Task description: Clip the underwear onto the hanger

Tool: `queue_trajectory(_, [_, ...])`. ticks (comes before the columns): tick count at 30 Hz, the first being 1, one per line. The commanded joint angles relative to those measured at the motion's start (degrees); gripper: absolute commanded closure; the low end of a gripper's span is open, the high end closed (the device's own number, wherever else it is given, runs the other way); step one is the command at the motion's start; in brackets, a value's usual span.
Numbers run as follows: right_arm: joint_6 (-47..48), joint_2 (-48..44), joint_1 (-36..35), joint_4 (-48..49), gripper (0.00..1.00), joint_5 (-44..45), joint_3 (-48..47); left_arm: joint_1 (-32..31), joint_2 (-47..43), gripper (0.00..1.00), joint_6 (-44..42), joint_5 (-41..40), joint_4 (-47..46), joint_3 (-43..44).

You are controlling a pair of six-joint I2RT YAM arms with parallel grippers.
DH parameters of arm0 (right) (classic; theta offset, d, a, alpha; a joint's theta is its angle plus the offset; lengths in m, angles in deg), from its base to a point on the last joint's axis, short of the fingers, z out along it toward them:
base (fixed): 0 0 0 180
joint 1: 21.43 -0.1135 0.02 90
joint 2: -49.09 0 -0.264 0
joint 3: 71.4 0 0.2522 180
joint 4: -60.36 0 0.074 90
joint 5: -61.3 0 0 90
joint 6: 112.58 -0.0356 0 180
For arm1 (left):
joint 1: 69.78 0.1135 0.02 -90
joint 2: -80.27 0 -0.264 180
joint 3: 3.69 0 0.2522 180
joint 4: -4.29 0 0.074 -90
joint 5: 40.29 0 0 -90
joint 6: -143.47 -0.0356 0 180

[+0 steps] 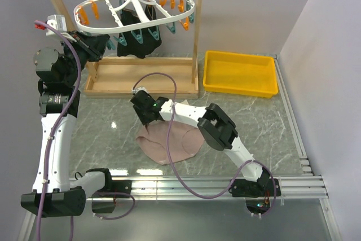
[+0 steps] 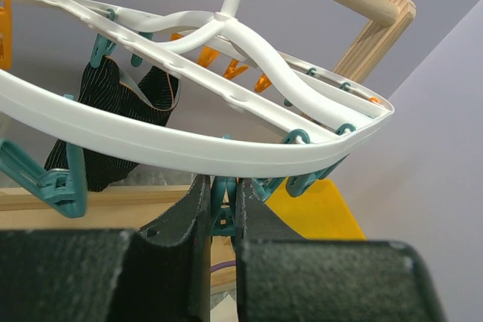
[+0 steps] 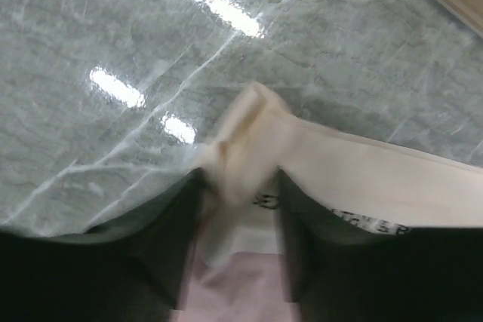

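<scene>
While left fingers [image 2: 224, 216] pinch a teal clothespin [image 2: 224, 213], right fingers [image 3: 240, 220] straddle the underwear [image 1: 169, 142]'s soft beige waistband.

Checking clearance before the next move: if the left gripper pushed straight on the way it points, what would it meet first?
Probably the teal clothespin between the left gripper fingers, then the white oval plastic hanger rim just above; depth unclear.

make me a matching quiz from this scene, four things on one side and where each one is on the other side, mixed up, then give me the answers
1. underwear
2. yellow tray
3. black garment
4. left gripper

A. hanging from the hanger
B. on the marble table, waistband corner between the right gripper fingers
C. pinching a teal clothespin under the ring
D. far right of the table, beside the wooden rack

Pairs: 1-B, 2-D, 3-A, 4-C
</scene>
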Motion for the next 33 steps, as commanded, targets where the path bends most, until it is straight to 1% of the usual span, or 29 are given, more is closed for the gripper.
queue_trajectory(1, [-1.58,-0.02,0.06,-1.70,0.55,-1.43,2.51,-0.15,-0.98,1.00,-0.59,0.72,-1.18,0.72])
queue_trajectory(3, [-1.23,-0.28,0.06,-0.56,0.69,-1.16,4.17,-0.24,-0.89,1.00,-0.50,0.81,-1.26,0.72])
queue_trajectory(4, [-0.79,-0.55,0.14,-0.20,0.82,-1.33,4.61,-0.24,-0.80,0.99,-0.32,0.72,-1.35,0.80])
queue_trajectory(6, [-0.35,-1.42,0.23,1.11,0.93,-2.04,5.84,-0.15,-0.80,0.99,-0.15,0.89,-1.44,0.63])
queue_trajectory(7, [0.44,-1.95,0.15,1.90,1.00,-2.13,6.98,-0.15,-0.71,1.00,-0.06,0.81,-1.53,0.54])
queue_trajectory(10, [2.80,-5.55,0.93,7.17,1.00,-1.87,10.75,-0.24,-0.63,0.99,-0.06,1.07,-1.26,0.63])
queue_trajectory(12, [5.00,-9.50,1.55,12.35,1.00,-1.60,13.22,-0.24,-0.80,0.99,-0.15,1.42,-0.83,0.54])
queue_trajectory(13, [5.80,-10.99,2.33,14.54,1.00,-1.95,16.02,-0.24,-0.89,0.99,-0.32,1.42,-0.74,0.63])
queue_trajectory(14, [6.50,-13.97,2.78,18.92,1.00,-2.39,17.26,-0.24,-0.89,1.00,-0.32,1.51,-0.56,0.63])
queue_trajectory(16, [8.69,-16.79,3.31,23.16,1.00,-3.00,20.77,-0.24,-1.06,0.99,-0.32,1.60,-0.47,0.36])
queue_trajectory(17, [9.58,-19.16,3.66,27.27,1.00,-4.14,21.66,-0.15,-1.06,1.00,-0.23,1.68,-0.39,0.28])
queue_trajectory(23, [16.08,-26.11,3.92,41.70,1.00,-9.84,26.33,-0.15,-1.06,0.99,-0.23,1.95,0.41,0.54])
queue_trajectory(27, [17.41,-28.05,3.92,44.36,1.00,-10.92,24.40,-0.24,-0.98,1.00,0.38,2.30,0.32,0.36])
queue_trajectory(33, [25.57,-29.73,3.92,47.26,1.00,-14.87,22.37,-0.24,-1.06,1.00,0.38,3.00,0.84,0.36])
